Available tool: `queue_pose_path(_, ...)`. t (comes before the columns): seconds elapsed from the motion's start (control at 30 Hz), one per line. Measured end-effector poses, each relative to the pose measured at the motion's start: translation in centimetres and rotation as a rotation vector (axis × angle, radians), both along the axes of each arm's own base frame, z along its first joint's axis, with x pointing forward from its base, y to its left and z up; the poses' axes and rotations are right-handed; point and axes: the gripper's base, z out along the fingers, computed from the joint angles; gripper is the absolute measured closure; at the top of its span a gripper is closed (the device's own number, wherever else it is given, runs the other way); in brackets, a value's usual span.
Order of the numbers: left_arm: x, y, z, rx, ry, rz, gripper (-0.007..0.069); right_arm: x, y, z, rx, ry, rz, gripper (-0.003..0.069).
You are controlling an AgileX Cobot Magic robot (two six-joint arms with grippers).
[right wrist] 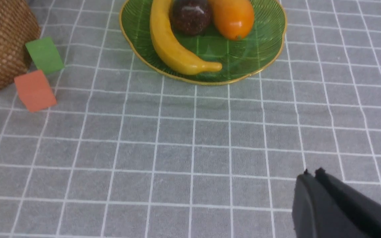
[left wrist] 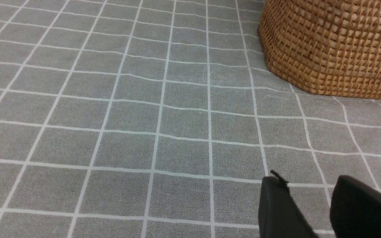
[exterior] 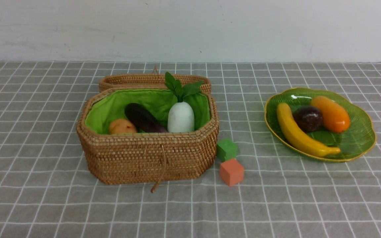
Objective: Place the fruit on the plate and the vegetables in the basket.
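Ahead of the closed right pincer (left pincer parted, empty), the banana could be knocked off the plate.

Grey checked tablecloth, white wall

Open cloth between basket and plate, except green cube and orange cube beside basket.

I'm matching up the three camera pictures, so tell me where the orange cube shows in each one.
Front view: orange cube lies just right of the basket's front corner.
Left wrist view: not in it.
Right wrist view: orange cube near the picture's left edge.
Shared landmark: green cube, touching it.
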Motion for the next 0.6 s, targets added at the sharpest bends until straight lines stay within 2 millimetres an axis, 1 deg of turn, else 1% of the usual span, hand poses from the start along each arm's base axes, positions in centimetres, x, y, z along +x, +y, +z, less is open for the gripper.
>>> queue_pose_path(0.03, 0.0, 0.0, 0.0, 0.0, 0.0, 0.0, 0.0386, -0.8, -0.1, -0.5, -0.026, -0.013, -0.001, 0.0676)
queue_pose_path(0.1, 0.0, 0.0, 0.0, 0.0, 0.0, 0.0, 0.0386, -1.4, -0.2, -0.8, -0.043, -0.028, -0.003, 0.0676)
queue_pose_path(0.13, 0.0, 0.0, 0.0, 0.0, 0.0, 0.0, 0.0386, -2.5, -0.4, -1.1, -0.074, -0.065, -0.004, 0.0676)
queue_pose_path(0.2, 0.0, 0.0, 0.0, 0.0, 0.0, 0.0, 0.0386, -3.4, -0.5, -1.5, -0.099, -0.111, -0.004, 0.0675)
queue_pose_path(0.23, 0.0, 0.0, 0.0, 0.0, 0.0, 0.0, 0.0386, -4.3, -0.5, -1.8, -0.103, -0.161, -0.004, 0.0674)
queue_pose_path(0.27, 0.0, 0.0, 0.0, 0.0, 0.0, 0.0, 0.0386, -4.2, -0.5, -2.0, -0.104, -0.156, -0.004, 0.0674)
queue_pose_path(0.3, 0.0, 0.0, 0.0, 0.0, 0.0, 0.0, 0.0386, -5.0, -0.5, -2.6, -0.107, -0.217, -0.006, 0.0674)
queue_pose_path(0.33, 0.0, 0.0, 0.0, 0.0, 0.0, 0.0, 0.0386, -5.3, -0.5, -3.2, -0.108, -0.259, -0.006, 0.0673)
queue_pose_path(0.4, 0.0, 0.0, 0.0, 0.0, 0.0, 0.0, 0.0386, -5.7, -0.4, -5.0, -0.104, -0.35, -0.005, 0.0673)
queue_pose_path(0.43, 0.0, 0.0, 0.0, 0.0, 0.0, 0.0, 0.0386, -5.8, -0.3, -6.2, -0.092, -0.388, -0.007, 0.0671)
queue_pose_path(0.5, 0.0, 0.0, 0.0, 0.0, 0.0, 0.0, 0.0386, -5.9, -0.3, -8.1, -0.074, -0.429, -0.012, 0.0669)
queue_pose_path(0.53, 0.0, 0.0, 0.0, 0.0, 0.0, 0.0, 0.0386, -5.9, -0.3, -8.4, -0.072, -0.433, -0.013, 0.0669)
queue_pose_path(0.57, 0.0, 0.0, 0.0, 0.0, 0.001, 0.0, 0.0386, -5.7, -0.3, -10.6, -0.059, -0.436, -0.016, 0.0668)
queue_pose_path(0.6, 0.0, 0.0, 0.0, 0.0, 0.0, 0.0, 0.0386, -5.5, -0.3, -11.6, -0.054, -0.423, -0.018, 0.0668)
